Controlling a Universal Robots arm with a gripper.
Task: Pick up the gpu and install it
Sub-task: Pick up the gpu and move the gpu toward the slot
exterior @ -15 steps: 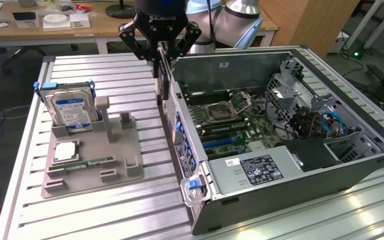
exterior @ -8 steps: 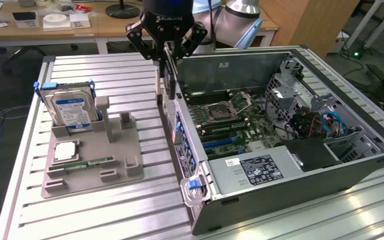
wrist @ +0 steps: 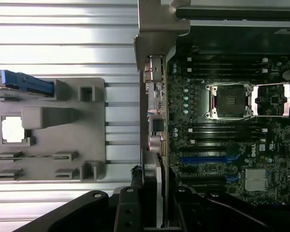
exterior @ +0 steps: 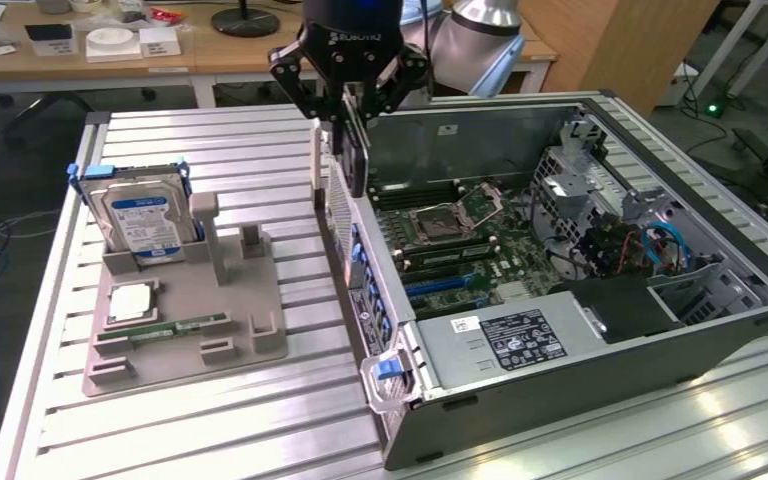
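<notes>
The gpu [exterior: 345, 150], a thin dark card seen edge-on, hangs upright from my gripper [exterior: 351, 105], which is shut on its top edge. It sits just above the rear wall of the open computer case [exterior: 598, 350], at the edge nearest the grey holder. In the wrist view the card [wrist: 152, 191] runs edge-on between my dark fingers [wrist: 128, 210], in line with the case's rear wall. The motherboard [exterior: 484, 240] lies inside the case, with blue expansion slots [exterior: 444, 285] [wrist: 203, 158] beside the card's lower end.
On the exterior view's left, a grey holder tray [exterior: 224, 300] on the slatted metal table carries a silver hard drive [exterior: 144, 225], a processor chip [exterior: 131, 300] and a green memory stick [exterior: 177, 327]. The case's drive cage [exterior: 584, 200] and power supply [exterior: 518, 340] stand inside.
</notes>
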